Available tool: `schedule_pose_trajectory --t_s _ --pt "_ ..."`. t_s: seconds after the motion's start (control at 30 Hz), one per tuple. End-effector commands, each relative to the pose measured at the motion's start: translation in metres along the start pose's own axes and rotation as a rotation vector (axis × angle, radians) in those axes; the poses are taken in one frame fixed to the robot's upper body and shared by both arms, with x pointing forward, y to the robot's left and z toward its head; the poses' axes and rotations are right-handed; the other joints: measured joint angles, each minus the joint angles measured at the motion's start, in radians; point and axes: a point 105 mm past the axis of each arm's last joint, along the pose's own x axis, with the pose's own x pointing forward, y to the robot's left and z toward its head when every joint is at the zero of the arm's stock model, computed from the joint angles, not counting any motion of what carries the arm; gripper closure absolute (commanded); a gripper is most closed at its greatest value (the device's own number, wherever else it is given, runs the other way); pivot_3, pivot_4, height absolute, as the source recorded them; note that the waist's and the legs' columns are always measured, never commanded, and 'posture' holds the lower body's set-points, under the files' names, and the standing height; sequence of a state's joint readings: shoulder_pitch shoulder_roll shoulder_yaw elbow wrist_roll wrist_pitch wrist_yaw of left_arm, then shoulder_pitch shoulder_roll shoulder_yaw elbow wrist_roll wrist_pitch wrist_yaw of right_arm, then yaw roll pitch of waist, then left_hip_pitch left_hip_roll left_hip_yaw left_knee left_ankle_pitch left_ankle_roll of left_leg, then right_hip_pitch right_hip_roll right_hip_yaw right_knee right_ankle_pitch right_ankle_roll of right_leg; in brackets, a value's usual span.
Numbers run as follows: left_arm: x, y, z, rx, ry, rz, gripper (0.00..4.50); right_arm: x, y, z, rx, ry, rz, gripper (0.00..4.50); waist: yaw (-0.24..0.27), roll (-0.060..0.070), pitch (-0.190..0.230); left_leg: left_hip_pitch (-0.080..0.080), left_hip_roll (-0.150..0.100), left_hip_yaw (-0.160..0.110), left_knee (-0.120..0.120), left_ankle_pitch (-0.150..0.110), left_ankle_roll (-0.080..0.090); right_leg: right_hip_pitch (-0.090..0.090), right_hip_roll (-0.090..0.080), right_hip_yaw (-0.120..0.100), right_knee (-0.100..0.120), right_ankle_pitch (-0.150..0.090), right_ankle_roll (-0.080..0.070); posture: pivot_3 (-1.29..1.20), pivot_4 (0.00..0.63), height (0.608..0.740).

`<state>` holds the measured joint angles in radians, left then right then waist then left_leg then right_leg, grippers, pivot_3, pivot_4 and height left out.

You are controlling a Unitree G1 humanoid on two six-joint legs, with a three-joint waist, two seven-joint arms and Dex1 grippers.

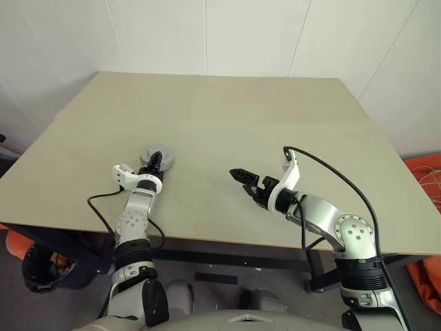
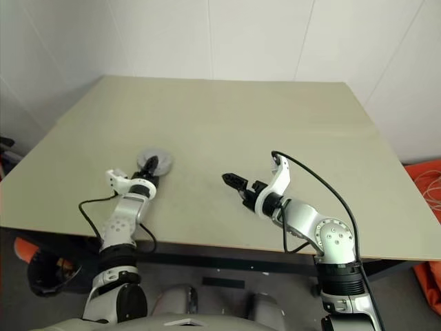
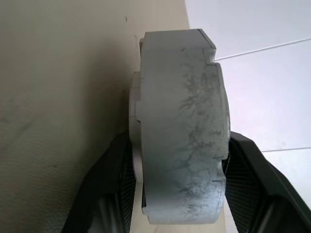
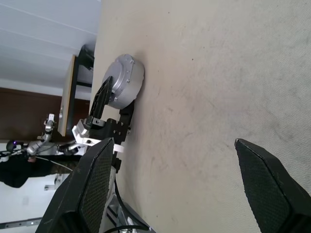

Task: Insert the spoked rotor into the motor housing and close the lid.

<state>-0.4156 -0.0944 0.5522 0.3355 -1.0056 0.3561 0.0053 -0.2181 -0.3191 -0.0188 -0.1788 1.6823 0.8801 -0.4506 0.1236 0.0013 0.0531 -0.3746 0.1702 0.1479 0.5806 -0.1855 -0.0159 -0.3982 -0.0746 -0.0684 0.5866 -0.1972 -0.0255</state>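
The motor housing (image 4: pixel 124 82) is held just above the bench (image 1: pixel 227 124) with its lid (image 1: pixel 157 152) down over it, so its inside is hidden. The left tool (image 1: pixel 153 164) grips the housing by its top and bottom. To the housing's right, well apart, the right tool (image 1: pixel 242 179) hangs spread wide, empty.

Bare lab or test room, plain beige table (image 1: pixel 227 117), white panelled walls (image 1: pixel 248 34)

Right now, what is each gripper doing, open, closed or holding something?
Left gripper: closed on the motor housing, lid shut, held just above the table.
Right gripper: open, holding nothing, above the table.
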Motion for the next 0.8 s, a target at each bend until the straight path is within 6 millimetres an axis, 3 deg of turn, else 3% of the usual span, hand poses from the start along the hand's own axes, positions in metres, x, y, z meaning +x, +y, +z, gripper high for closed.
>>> schedule_pose_trajectory --t_s 0.03,0.17,0.4,0.53,0.8 --pt "0.005 -0.027 0.012 0.017 -0.063 -0.062 2.42 -0.005 0.015 0.006 -0.038 -0.028 0.052 0.0 0.0 -0.001 0.0 0.0 0.0 0.0 0.0 0.0 0.0 0.0 0.0 0.0 0.0 0.0 0.0 0.0 0.0 0.74" --pt "0.004 -0.021 0.013 0.014 -0.073 -0.011 2.42 -0.004 0.016 0.005 -0.041 -0.024 0.055 0.0 0.0 -0.001 0.0 0.001 0.0 0.0 0.001 0.0 0.0 0.001 0.0 0.0 0.001 0.0 0.0 0.0 0.0 0.74" --pt "0.0 -0.012 0.013 0.039 -0.054 0.06 0.13 -0.004 0.016 0.005 -0.044 -0.022 0.052 0.0 -0.004 -0.002 -0.001 0.005 0.0 0.0 0.0 0.0 0.0 0.007 0.0 0.0 0.001 0.0 0.0 0.0 0.0 0.74" --pt "-0.008 -0.007 0.015 0.051 -0.041 0.099 0.02 -0.004 0.015 0.004 -0.044 -0.019 0.048 0.0 -0.01 -0.002 -0.001 0.006 0.0 0.0 0.0 0.0 0.0 0.008 0.0 0.0 0.0 -0.001 -0.002 0.0 0.0 0.74" --pt "-0.049 0.02 0.024 0.048 -0.007 0.269 0.02 -0.004 0.014 0.004 -0.045 -0.011 0.049 0.0 -0.033 -0.003 -0.005 0.006 0.0 -0.001 0.0 -0.002 0.004 0.008 0.0 0.001 -0.001 -0.001 -0.001 0.0 0.0 0.74"
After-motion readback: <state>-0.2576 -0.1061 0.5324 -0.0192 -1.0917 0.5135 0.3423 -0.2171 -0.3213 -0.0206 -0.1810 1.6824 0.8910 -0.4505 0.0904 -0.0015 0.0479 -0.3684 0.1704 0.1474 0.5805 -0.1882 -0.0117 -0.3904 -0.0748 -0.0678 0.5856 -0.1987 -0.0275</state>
